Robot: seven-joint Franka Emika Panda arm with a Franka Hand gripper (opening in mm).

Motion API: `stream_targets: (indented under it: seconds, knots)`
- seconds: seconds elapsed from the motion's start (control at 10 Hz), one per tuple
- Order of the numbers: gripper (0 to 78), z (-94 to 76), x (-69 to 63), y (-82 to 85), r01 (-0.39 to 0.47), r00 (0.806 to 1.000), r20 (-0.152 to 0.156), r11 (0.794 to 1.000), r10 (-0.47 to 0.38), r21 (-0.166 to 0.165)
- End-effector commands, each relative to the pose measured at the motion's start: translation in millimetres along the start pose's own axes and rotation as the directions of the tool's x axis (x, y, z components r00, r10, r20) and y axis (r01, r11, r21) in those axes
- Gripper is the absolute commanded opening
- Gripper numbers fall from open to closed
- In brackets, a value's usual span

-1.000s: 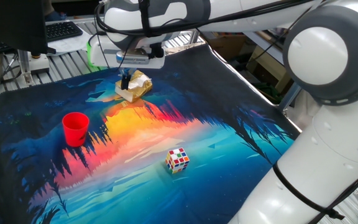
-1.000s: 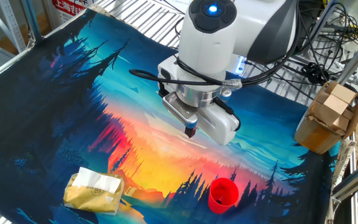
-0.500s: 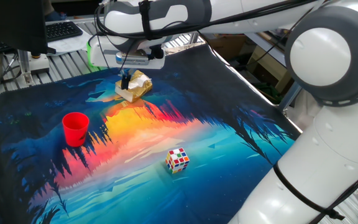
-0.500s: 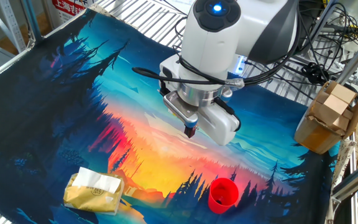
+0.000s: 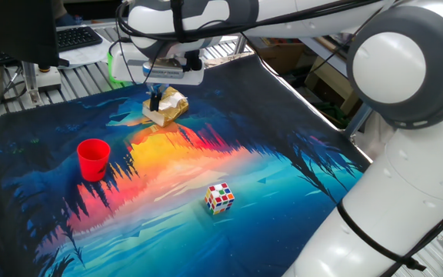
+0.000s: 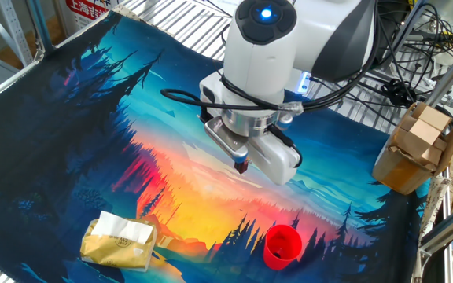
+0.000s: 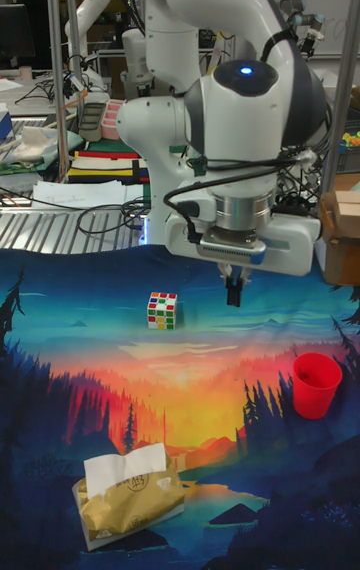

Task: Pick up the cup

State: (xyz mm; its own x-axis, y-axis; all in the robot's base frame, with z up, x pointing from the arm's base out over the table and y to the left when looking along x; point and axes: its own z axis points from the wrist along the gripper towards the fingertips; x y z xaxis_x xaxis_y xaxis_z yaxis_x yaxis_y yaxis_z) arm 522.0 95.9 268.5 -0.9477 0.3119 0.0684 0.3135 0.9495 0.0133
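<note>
The cup (image 5: 93,159) is small, red and tapered. It stands upright on the printed mat, also seen as the cup (image 6: 282,245) and the cup (image 7: 316,385). My gripper (image 6: 241,166) hangs above the mat's orange middle, pointing down, well apart from the cup. Its fingers are pressed together with nothing between them. In the tall view the gripper (image 7: 233,295) is up and left of the cup. In one fixed view the gripper (image 5: 154,102) shows in front of the tissue pack.
A Rubik's cube (image 5: 220,197) sits on the mat, also seen as the cube (image 7: 162,310). A yellow tissue pack (image 6: 119,240) lies near the mat's edge. A cardboard box (image 6: 415,145) stands beyond the mat. Metal slats border the mat.
The arm's wrist has swayed slightly sideways and back. The fingertips stay at about the same spot, and the cup has not moved.
</note>
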Motion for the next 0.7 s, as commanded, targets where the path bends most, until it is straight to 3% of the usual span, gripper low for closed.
stream_targets:
  seconds: [0.1, 0.3, 0.4, 0.6, 0.7]
  knots:
    - [0.0, -1.1, -0.4, 0.3, 0.006, 1.0, -0.005, 1.0, -0.006, 0.002]
    - [0.0, -2.0, 0.9, 1.7, 0.01, 1.0, -0.011, 1.0, -0.01, 0.001]
    - [0.0, -1.4, 1.7, 3.8, 0.031, 0.999, -0.031, 1.0, -0.031, -0.002]
    - [0.0, 4.9, 1.4, 11.5, 0.031, 0.999, -0.035, 1.0, -0.031, -0.003]
    - [0.0, 14.1, 1.5, 23.2, 0.026, 0.999, -0.031, 1.0, -0.026, 0.002]
